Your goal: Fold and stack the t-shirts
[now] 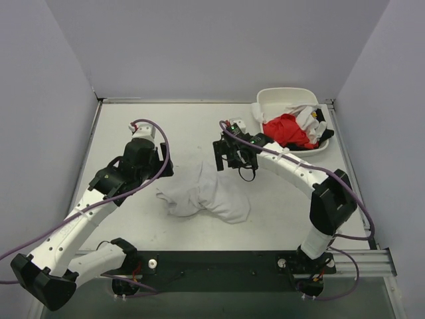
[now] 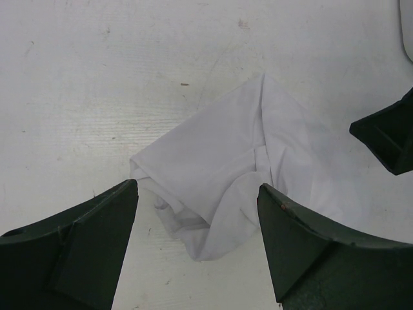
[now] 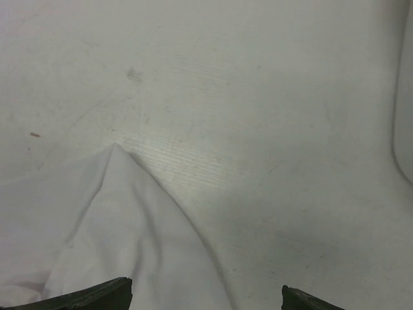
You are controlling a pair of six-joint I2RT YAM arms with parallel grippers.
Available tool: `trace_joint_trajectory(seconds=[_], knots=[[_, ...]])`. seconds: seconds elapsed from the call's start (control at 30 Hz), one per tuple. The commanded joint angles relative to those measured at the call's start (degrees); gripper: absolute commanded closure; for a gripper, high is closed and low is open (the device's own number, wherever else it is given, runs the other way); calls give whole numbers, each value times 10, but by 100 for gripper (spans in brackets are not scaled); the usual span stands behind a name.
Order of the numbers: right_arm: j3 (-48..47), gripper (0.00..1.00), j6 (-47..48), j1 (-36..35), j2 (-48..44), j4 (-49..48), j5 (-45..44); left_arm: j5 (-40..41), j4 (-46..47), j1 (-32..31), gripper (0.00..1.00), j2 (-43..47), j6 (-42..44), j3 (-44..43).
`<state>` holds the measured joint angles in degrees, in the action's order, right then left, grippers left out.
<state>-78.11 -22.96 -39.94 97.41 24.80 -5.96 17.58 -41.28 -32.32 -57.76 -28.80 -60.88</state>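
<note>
- Left gripper [image 2: 197,188]: jaws spread wide with nothing between them; it hangs above the table [image 1: 299,193], and the crumpled white shirt [image 1: 206,196] lies just ahead of it
- Right gripper [image 1: 229,158]: jaws also wide apart and empty; it sits over the far edge of the same shirt, where a pointed flap of cloth reaches out below it
- Location of the work: the white shirt lies bunched near the middle of the table, between the two grippers; the red shirt [image 1: 285,129] and more white cloth [image 1: 307,116] are heaped in the tub [image 1: 279,96] at the far right corner
- Risk 1: I judge that a pinch into the heap would catch several layers at once, because the shirt is doubled over itself; it would then lift as a lump and not open flat
- Risk 2: a finger closing too low may scrape the table and push the cloth away, since thin fabric slides on this smooth top
- Risk 3: I cannot tell which edge is hem, sleeve or collar, so a wrong corner may be picked
- Materials: the shirt is thin, soft, matt cloth with loose rounded folds and no stiffness; the table is a pale, hard sheet with light scuffs; the tub is rigid, glossy and round-cornered
</note>
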Motion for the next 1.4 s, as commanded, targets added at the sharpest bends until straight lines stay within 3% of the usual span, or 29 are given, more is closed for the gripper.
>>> trace_joint_trajectory(seconds=[0.0,0.13,0.37,0.7,0.8,0.9,0.93,1.03,1.17,1.23,1.37], knots=[[-29,0,7,36,-67,5,-92,5,-6,-3,16,7,-9,-22],[-24,0,15,124,-61,11,-88,3,-3,-3,16,5,-9,-21],[-92,3,59,194,50,17,-55,9,3,-4,16,-2,-6,-22],[-189,6,84,219,173,24,-6,8,6,-2,16,-10,-5,-17],[-204,11,87,224,200,23,-2,11,2,-3,16,-10,-3,-20],[-223,26,93,228,227,24,-6,17,-3,-3,16,-10,1,-25],[-230,43,93,233,239,24,-10,18,-5,-2,16,-10,1,-25],[-236,69,90,242,252,25,-13,22,-6,-3,16,-10,3,-26],[-243,81,92,255,272,25,-21,24,-7,-3,16,-13,7,-27],[-245,100,87,261,283,26,-32,25,-9,-3,16,-13,8,-28],[-251,100,78,277,292,35,-52,25,-10,-3,16,-13,13,-30]])
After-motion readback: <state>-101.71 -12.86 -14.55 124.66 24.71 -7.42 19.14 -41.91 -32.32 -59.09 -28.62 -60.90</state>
